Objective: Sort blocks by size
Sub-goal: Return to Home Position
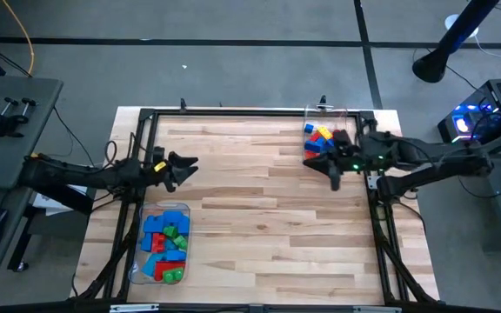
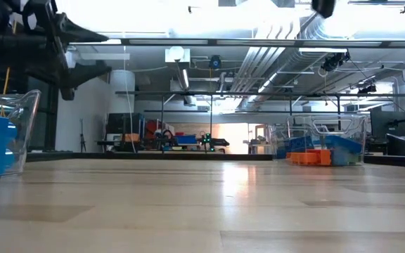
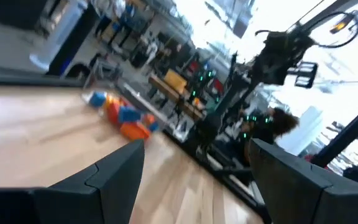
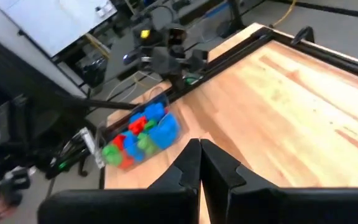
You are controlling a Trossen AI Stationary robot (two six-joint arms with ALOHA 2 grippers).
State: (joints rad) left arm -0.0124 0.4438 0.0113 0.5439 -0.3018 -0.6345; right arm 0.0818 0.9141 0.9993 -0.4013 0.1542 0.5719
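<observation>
From above, the left claw (image 1: pixel 185 167) hung at 9 o'clock and the right claw (image 1: pixel 330 172) at 2 o'clock, with wide open wood on the table (image 1: pixel 259 217) between them. Big blocks (image 1: pixel 165 243) lay in a long tub (image 1: pixel 136 261) at 7 o'clock, by the edge. Small blocks (image 1: pixel 320 139) lay in a far tub (image 1: pixel 348 117) at 1 o'clock. Low down, the left claw (image 2: pixel 93 50) was high off the wood. Its own view showed its fingers (image 3: pixel 114 177) apart. The right claw's fingers (image 4: pixel 188 165) were pressed together.
</observation>
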